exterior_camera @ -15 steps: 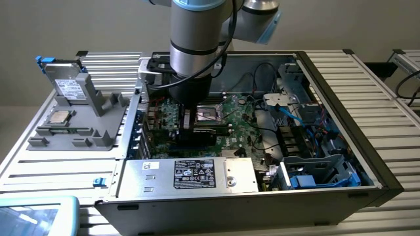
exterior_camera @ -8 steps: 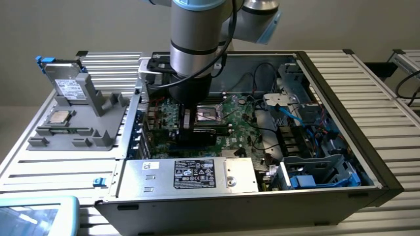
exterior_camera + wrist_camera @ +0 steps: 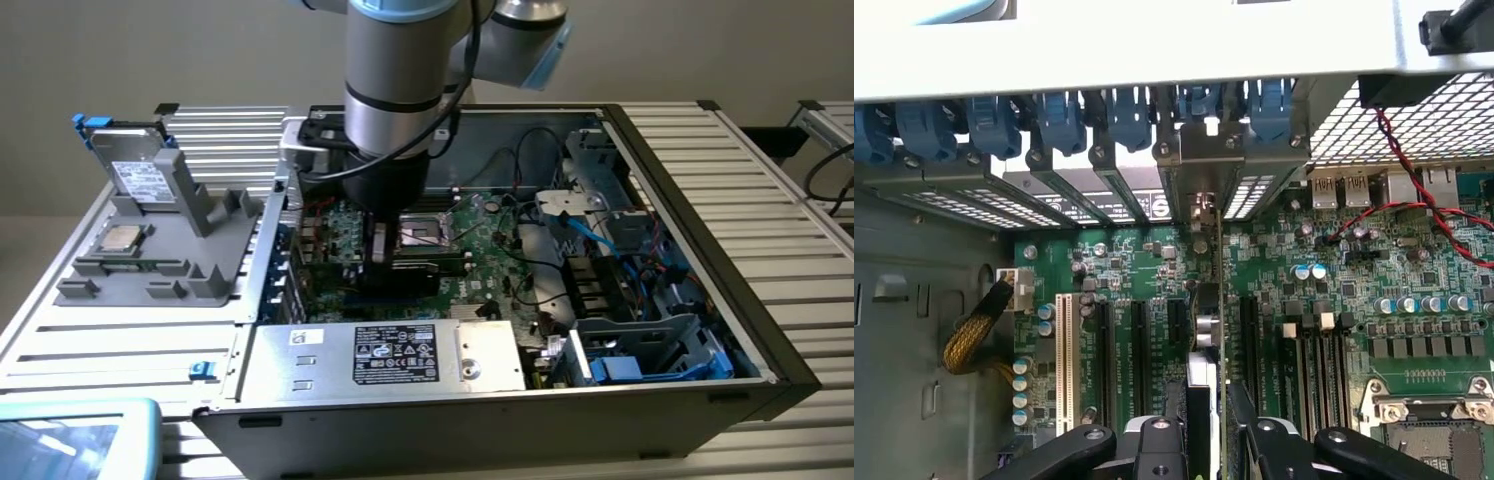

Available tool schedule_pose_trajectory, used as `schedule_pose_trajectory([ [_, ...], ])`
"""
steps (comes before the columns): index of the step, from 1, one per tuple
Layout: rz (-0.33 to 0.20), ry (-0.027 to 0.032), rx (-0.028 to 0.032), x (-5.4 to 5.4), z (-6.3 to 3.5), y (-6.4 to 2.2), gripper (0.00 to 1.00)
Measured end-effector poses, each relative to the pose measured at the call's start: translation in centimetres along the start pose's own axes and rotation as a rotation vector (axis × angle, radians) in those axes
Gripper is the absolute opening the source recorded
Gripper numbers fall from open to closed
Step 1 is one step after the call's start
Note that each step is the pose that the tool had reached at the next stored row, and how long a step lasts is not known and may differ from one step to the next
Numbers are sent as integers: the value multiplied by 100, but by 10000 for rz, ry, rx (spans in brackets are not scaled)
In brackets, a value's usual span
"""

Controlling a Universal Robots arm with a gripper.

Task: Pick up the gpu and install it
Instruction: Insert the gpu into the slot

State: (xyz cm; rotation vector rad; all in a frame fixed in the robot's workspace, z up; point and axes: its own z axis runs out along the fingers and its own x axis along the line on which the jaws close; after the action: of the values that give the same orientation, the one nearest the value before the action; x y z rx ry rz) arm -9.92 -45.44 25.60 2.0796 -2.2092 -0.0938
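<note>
Blue plastic latches and perforated metal slot covers lined the rear wall of the open steel case. Red wires crossed the green motherboard, and a yellow braided cable lay beside it. The case sat on a ribbed worktop, with a grey tray at the exterior view's left. The gripper clasped the gpu, a thin card standing on edge between its black fingers, low over the long dark slots.

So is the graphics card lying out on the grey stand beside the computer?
No, the gpu stands on edge over the motherboard inside the case, held in the gripper.
</note>
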Motion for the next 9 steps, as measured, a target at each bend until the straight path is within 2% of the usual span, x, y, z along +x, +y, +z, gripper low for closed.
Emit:
schedule_pose_trajectory([
  [9, 2, -1, -2, 2, 2, 23, 27],
])
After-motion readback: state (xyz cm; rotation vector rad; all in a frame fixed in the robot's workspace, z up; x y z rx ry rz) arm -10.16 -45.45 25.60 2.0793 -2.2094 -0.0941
